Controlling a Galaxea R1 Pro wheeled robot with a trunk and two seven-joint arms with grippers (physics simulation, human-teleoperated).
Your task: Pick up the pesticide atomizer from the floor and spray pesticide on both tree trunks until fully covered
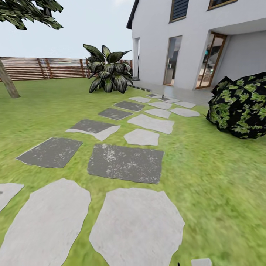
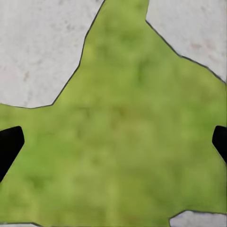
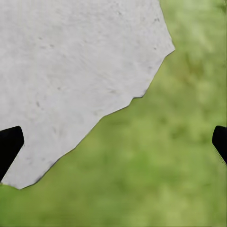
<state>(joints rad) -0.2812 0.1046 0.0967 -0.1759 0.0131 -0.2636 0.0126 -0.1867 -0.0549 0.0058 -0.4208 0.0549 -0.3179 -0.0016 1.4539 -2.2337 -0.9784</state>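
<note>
Garden (image 1: pixel 207 173): a wide green lawn crossed by a path of paving slabs (image 1: pixel 136 225), pale grey ones mixed with darker, speckled ones, leading toward the white house (image 1: pixel 192 37).
House: white walls, tall glazed doors with wooden frames, a covered recess at the right.
Fence (image 1: pixel 48 68): brown horizontal slats along the far edge of the lawn, at the left behind the bush.
Tree trunk (image 1: pixel 8 84): one pale grey-brown trunk leaning at the far left edge of the head view, standing on grass in front of the fence; dark green leaves hang above it at the top left corner.
Broad-leaved bush (image 1: pixel 109 70): striped dark leaves, just beside the house corner, at the far end of the path.
Dark shrub (image 1: pixel 240 105): black mass with green leaf patches, on the grass at the right, near the house.
Left gripper (image 2: pixel 113 142): fingers (image 2: pixel 9 144) spread wide apart, nothing between them; grass below, with pale slab edges around it.
Right gripper (image 3: pixel 113 142): fingers (image 3: pixel 9 144) likewise spread wide and empty, over the edge where a pale slab meets grass.
</note>
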